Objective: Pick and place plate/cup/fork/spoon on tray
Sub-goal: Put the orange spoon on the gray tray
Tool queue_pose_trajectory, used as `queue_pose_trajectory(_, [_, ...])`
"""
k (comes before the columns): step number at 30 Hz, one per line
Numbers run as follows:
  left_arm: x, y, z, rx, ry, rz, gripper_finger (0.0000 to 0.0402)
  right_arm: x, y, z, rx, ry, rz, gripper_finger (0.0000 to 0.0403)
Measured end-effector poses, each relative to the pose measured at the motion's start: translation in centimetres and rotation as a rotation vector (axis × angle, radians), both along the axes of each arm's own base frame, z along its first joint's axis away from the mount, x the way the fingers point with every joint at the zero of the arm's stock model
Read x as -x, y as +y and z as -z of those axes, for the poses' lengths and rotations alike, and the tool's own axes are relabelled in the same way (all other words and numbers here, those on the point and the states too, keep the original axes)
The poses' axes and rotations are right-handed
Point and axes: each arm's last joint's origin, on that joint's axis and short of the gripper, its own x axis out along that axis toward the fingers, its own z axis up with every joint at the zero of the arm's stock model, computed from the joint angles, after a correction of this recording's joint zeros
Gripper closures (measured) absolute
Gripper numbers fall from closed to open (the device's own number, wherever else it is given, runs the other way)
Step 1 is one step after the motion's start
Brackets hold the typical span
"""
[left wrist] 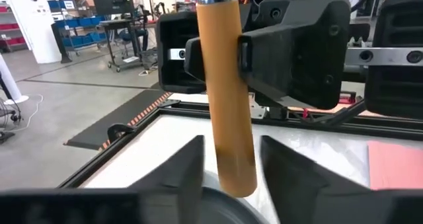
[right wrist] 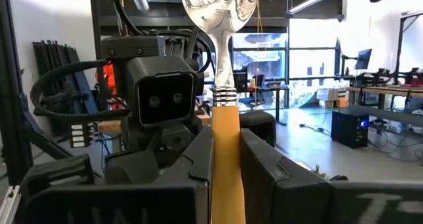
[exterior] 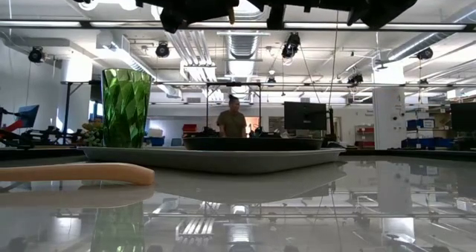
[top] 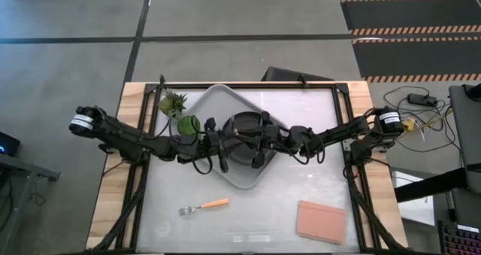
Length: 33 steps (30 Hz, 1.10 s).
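Above the plate [top: 242, 127], the right gripper [right wrist: 226, 141] is pinching the upright spoon [right wrist: 221, 65], its handle end hanging between the spread fingers of the left gripper [left wrist: 231, 145].

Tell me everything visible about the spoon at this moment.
The spoon has a shiny silver metal bowl, a ribbed silver neck and a smooth tan handle. It is held upright in the air, bowl up. The right gripper is shut on the handle's upper part. The handle's lower end hangs between the open fingers of the left gripper, not visibly touching them, above the plate.
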Motion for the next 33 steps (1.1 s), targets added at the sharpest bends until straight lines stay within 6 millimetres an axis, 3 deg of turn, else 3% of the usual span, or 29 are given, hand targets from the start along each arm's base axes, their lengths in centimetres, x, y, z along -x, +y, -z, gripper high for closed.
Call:
queue_pose_trajectory(4, [0.0,0.0,0.0,0.015,-0.008,-0.006,0.0354,0.0,0.0,0.1,-0.009,0.005,-0.002,0.0367])
queue_pose_trajectory(10, [0.2,0.0,0.0,0.023,-0.004,0.011,0.0354,-0.1,0.0,0.2,-0.023,0.015,-0.006,0.0307])
queue_pose_trajectory(18, [1.5,-0.2,-0.7,0.082,-0.01,0.199,0.0354,0.2,0.2,0.1,-0.11,0.086,-0.104,0.0215])
queue_pose_trajectory(22, [2.2,-0.6,-0.4,0.099,0.085,0.357,0.0354,1.0,0.5,-0.9,-0.078,0.143,-0.263,0.0189])
queue_pose_trajectory(29, [2.8,-1.9,-0.2,0.117,0.139,0.837,0.0354,1.9,0.9,-2.9,-0.004,0.27,-0.504,0.018])
queue_pose_trajectory(33, [2.9,-2.1,-0.1,0.119,0.143,0.899,0.0354,1.9,1.0,-4.2,0.046,0.281,-0.54,0.0179])
